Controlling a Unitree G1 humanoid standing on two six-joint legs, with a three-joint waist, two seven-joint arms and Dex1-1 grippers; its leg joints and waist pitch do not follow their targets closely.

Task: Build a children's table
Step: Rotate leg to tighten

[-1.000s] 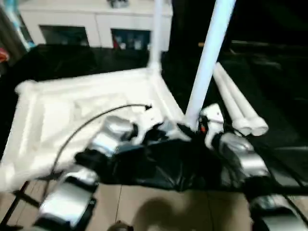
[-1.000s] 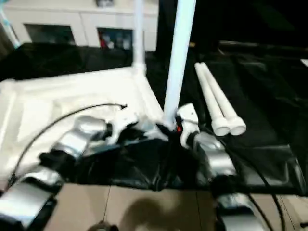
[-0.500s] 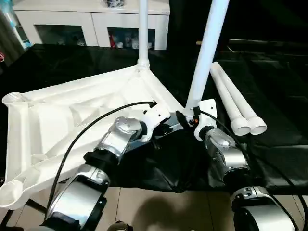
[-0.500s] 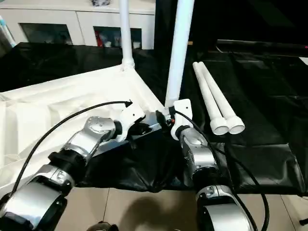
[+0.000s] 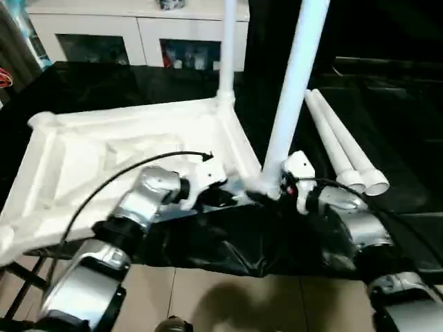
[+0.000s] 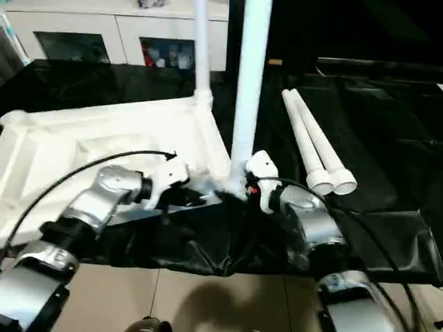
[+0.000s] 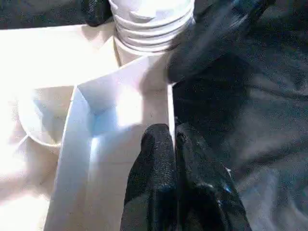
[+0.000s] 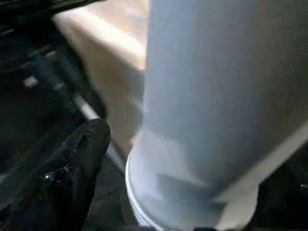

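Note:
The white tabletop (image 5: 124,149) lies ribbed side up on the black sheet. One white leg (image 5: 226,41) stands upright in its far right corner socket. A second leg (image 5: 294,83) leans slightly over the near right corner, its threaded end (image 7: 151,19) at the socket. My right gripper (image 5: 273,190) is closed around that leg's base; one black finger (image 8: 72,168) shows beside the tube (image 8: 211,96). My left gripper (image 7: 172,144) is shut on the tabletop's thin rim wall just beside that corner. Two loose legs (image 5: 342,149) lie side by side to the right.
The black-sheeted table (image 5: 394,117) carries everything, and its sheet hangs bunched over the front edge (image 5: 242,249). Behind it stands a white cabinet with glass doors (image 5: 138,34). Tan floor (image 5: 242,297) shows below the edge.
The tabletop has turned a little on the table. Both grippers keep their holds at the near right corner, and the leaning leg stays at the socket.

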